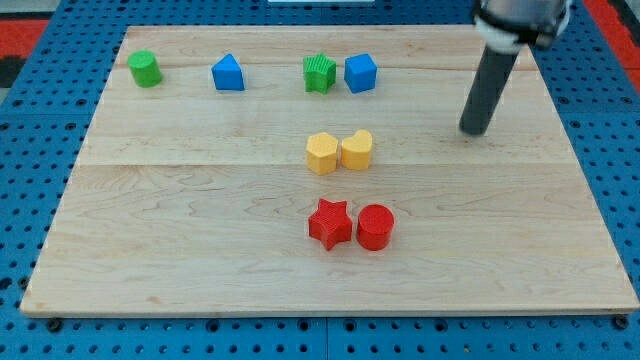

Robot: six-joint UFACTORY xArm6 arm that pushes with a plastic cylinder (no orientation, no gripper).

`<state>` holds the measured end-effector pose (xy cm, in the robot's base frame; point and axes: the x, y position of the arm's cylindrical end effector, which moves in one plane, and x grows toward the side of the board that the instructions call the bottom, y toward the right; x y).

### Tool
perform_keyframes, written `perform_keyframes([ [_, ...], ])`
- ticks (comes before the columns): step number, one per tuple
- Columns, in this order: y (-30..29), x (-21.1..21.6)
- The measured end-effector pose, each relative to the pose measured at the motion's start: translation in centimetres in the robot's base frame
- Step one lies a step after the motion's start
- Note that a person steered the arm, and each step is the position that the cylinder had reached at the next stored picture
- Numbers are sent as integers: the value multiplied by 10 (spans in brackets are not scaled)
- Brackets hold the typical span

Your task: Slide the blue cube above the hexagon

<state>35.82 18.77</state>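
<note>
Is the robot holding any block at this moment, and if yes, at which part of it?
Nothing is held. My tip stands alone on the board, apart to the view's right of the blue cube, touching no block.

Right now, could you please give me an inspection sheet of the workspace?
Surface: wooden board, flat.
Job's things: blue cube at the view's top, close to the green star-like block on its left; yellow hexagon below them, touching the yellow heart.
Clutter: green cylinder, blue house-shaped block, red star, red cylinder.
Grippers: none; my tip rests to the cube's right, apart from every block.
Cables: nothing seen.
Surroundings: blue perforated base; red strip at the view's top right.
</note>
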Motion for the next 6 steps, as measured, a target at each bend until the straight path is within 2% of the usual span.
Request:
perform_keyframes([
  [1, -27, -78],
  [2, -90, -95],
  [3, -144, -90],
  [4, -147, -49],
  [5, -129, -43],
  [6, -164, -17],
])
